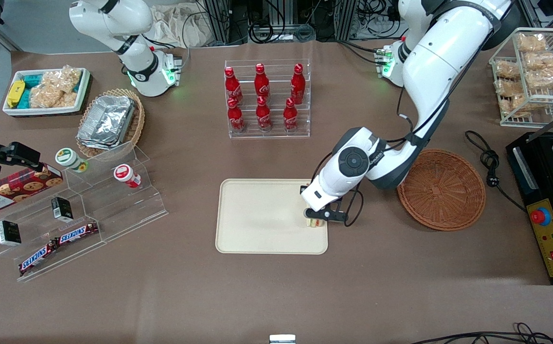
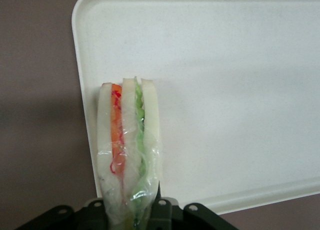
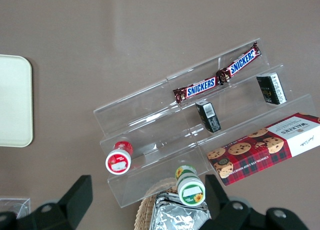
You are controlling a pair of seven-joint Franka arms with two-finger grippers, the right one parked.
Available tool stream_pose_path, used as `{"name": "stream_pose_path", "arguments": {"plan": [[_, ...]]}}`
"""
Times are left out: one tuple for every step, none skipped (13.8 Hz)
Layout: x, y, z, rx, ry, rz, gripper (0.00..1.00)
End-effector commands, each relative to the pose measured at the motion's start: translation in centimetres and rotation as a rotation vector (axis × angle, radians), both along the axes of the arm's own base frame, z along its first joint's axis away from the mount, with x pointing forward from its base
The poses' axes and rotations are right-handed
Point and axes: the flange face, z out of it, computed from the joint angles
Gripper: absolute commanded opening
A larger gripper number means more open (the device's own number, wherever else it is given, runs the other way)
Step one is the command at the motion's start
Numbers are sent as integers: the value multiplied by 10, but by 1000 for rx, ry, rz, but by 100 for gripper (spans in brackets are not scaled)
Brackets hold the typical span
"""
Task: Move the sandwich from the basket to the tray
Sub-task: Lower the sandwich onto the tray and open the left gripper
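Observation:
The sandwich (image 2: pixel 127 150) is a plastic-wrapped wedge of pale bread with orange-red and green filling. My left gripper (image 1: pixel 315 220) is shut on it and holds it just above the cream-beige tray (image 1: pixel 262 220), at the tray edge nearest the basket. From the wrist, the sandwich stands between the gripper (image 2: pixel 131 217) jaws over the tray (image 2: pixel 225 89) rim. In the front view only a pale bit of the sandwich (image 1: pixel 313 222) shows under the gripper. The round reddish-brown basket (image 1: pixel 441 188) lies empty beside the tray, toward the working arm's end of the table.
A rack of red cola bottles (image 1: pixel 267 100) stands farther from the camera than the tray. A clear acrylic shelf with snacks (image 1: pixel 80 205) and a tan basket of foil trays (image 1: pixel 109 122) lie toward the parked arm's end. A black appliance (image 1: pixel 548 205) and cable (image 1: pixel 489 165) sit past the basket.

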Motion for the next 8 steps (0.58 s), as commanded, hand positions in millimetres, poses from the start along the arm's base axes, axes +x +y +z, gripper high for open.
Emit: {"name": "stream_pose_path", "arguments": {"plan": [[6, -4, 8, -2, -23, 6, 73], [9, -4, 14, -7, -28, 28, 85], [14, -3, 23, -12, -35, 83, 99], [18, 2, 40, -11, -47, 131, 99], [22, 10, 64, -8, -73, 152, 99], [31, 31, 83, 15, -72, 182, 99], [36, 52, 105, 48, -57, 199, 99], [39, 74, 130, 78, -41, 218, 99]]}}
